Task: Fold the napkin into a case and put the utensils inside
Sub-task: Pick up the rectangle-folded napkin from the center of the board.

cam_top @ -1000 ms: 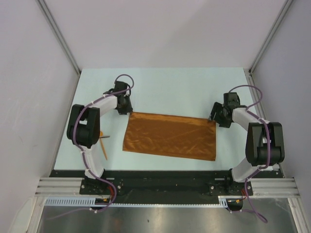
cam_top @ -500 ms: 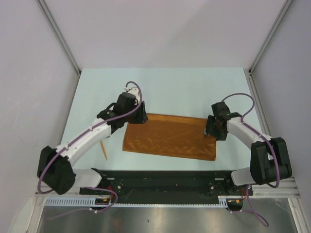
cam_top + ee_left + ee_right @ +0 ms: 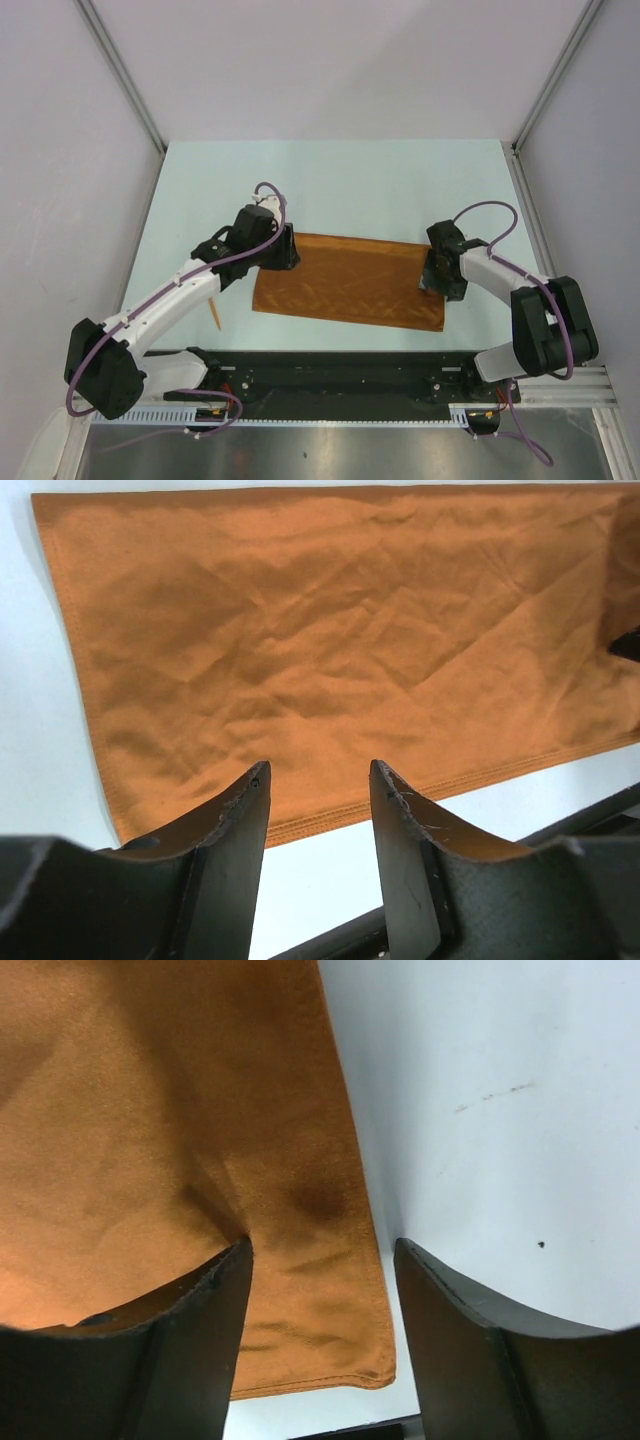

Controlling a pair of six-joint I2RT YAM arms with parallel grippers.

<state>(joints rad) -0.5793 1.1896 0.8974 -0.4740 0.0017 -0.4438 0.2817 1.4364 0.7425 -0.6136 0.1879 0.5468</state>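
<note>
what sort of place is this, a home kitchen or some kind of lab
Probably a robot lab test cell: bare white walls on metal framing enclose a pale table, and the left arm and right arm are bolted at its near edge.

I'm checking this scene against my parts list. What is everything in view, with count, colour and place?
napkin: one, rust-orange, flat as a rectangle at mid-table
utensil: one slim stick, orange, on the table left of the napkin; it's a spoon's handle, the bowl hidden under the left arm
table: one, pale blue-white, under it all
rail: one, black, along the table's near edge
walls: pale grey, left, far and right
left arm: one, white and black, purple cable
right arm: one, same colours
left gripper: one, black, open, above the napkin's left end
right gripper: one, black, open, astride the napkin's right edge
</note>
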